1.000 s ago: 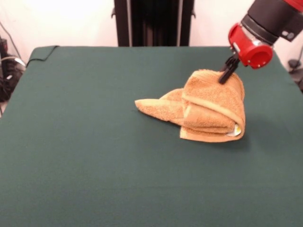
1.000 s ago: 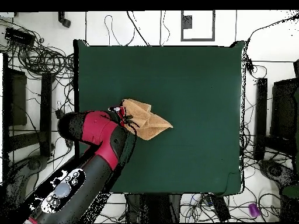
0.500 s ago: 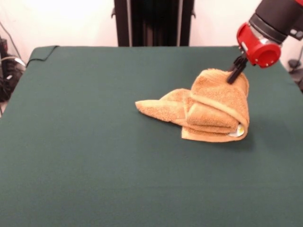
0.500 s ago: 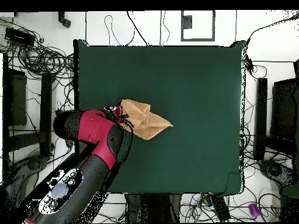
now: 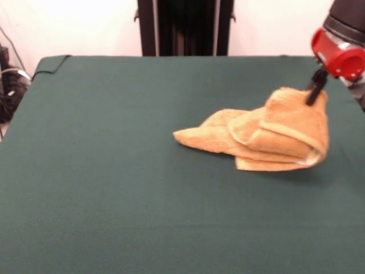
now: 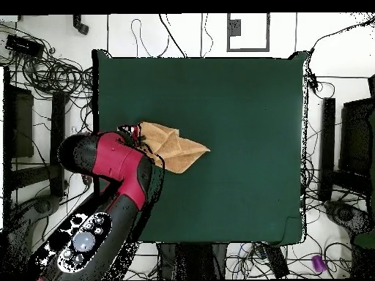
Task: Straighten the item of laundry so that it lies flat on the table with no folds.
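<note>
The item of laundry (image 5: 268,136), an orange-tan terry towel, lies folded over itself at the right of the dark green table (image 5: 114,171). Its right end is lifted into a hump, while a pointed corner trails left on the cloth. My gripper (image 5: 313,95) is shut on the top of that raised hump, hanging below the red wrist. Seen from overhead, the towel (image 6: 172,146) lies near the table's (image 6: 242,146) left side, and the arm hides its left end and the gripper.
The table's right edge in the front view runs close to the towel and gripper. Cables and stands crowd the floor (image 6: 44,80) around the table in the overhead view. A black column (image 5: 183,27) stands behind the far edge.
My gripper has moved right in the front view, dragging the towel's raised end with it. The whole towel has slid toward that table edge and stretched out a little.
</note>
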